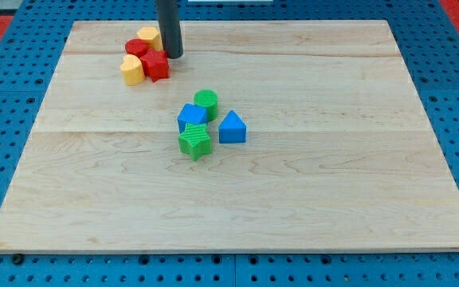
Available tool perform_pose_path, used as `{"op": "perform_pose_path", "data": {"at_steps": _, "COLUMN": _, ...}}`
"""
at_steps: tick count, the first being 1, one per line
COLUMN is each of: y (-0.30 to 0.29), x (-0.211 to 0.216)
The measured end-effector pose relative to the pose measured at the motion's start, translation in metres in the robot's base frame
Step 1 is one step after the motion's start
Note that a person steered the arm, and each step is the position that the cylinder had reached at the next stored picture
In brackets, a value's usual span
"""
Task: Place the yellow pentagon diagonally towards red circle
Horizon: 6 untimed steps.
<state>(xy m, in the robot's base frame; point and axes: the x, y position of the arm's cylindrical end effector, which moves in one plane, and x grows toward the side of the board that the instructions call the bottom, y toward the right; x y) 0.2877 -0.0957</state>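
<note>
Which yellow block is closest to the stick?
The yellow pentagon at the view's top, just left of my tip. The other yellow block sits lower, left of the red star.

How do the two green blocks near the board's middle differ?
The green cylinder has a round top; the green star is pointed. The cylinder sits toward the view's top, behind the blue block; the star sits in front of it. Both are green, ridged on top, and far from my tip.
</note>
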Motion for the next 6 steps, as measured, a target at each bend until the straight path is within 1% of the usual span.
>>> {"op": "perform_pose_path", "data": {"at_steps": 1, "y": 0.013, "x": 0.001}}
{"op": "perform_pose_path", "data": {"at_steps": 2, "y": 0.034, "x": -0.035}}
{"op": "perform_pose_path", "data": {"at_steps": 5, "y": -0.010, "x": -0.028}}
{"op": "perform_pose_path", "data": {"at_steps": 6, "y": -0.015, "x": -0.048}}
